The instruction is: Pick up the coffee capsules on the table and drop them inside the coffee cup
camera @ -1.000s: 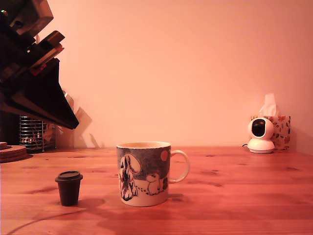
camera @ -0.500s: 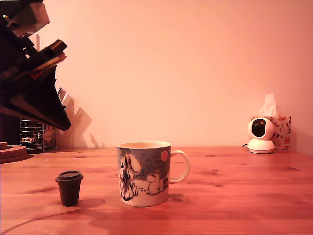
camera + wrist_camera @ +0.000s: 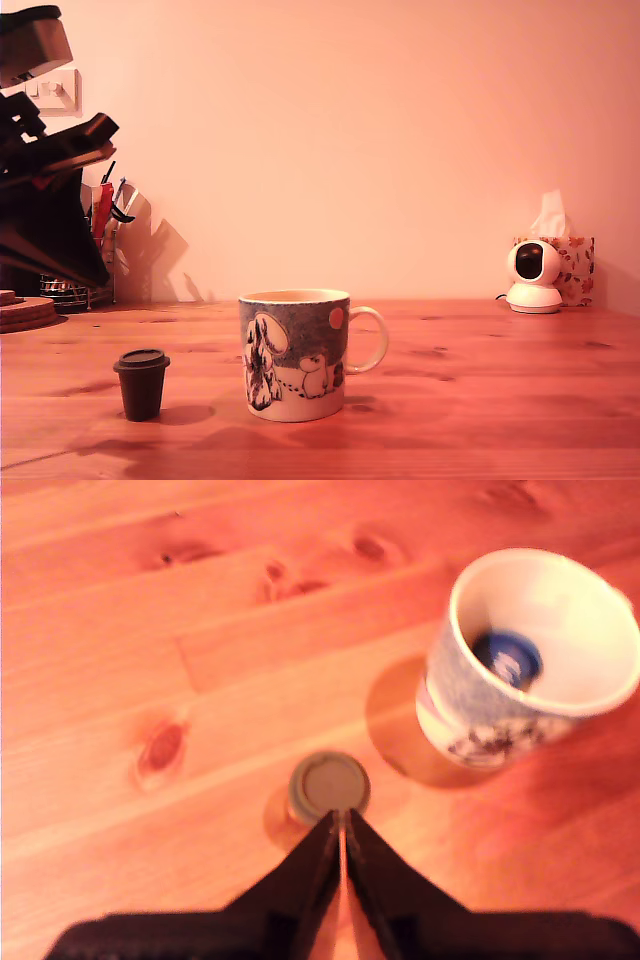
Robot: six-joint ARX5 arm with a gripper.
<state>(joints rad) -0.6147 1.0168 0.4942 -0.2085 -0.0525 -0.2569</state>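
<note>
Capsule first: one small dark tapered plastic coffee capsule (image 3: pixel 141 383) with a wider flat lid stands upright on my orange-toned knotty wooden worktop (image 3: pixel 480 400), toward the exterior view's left of the cream ceramic mug (image 3: pixel 295 354), near it but not touching. That mug carries a grey-blue band printed with white cartoon creatures and an orange dot, and its loop handle points to the exterior view's right. From my wrist view I look down on the capsule's round flat lid (image 3: pixel 329 785), and into the mug (image 3: pixel 530 670), where a round dark blue thing (image 3: pixel 507 657) lies at the bottom of the pale interior; it is too blurred for me to name. My black gripper (image 3: pixel 341 825) sits well above the worktop, its jaws drawn together to a thin slit with nothing between them, the tips pointing at the capsule's lid. In the exterior view my dark arm (image 3: pixel 45 200) fills the upper left edge, in front of a wire utensil holder (image 3: pixel 75 292). Far back at the exterior view's right, a small white round camera (image 3: pixel 532 276) stands before a floral tissue box (image 3: pixel 572 268) against the plain wall.
</note>
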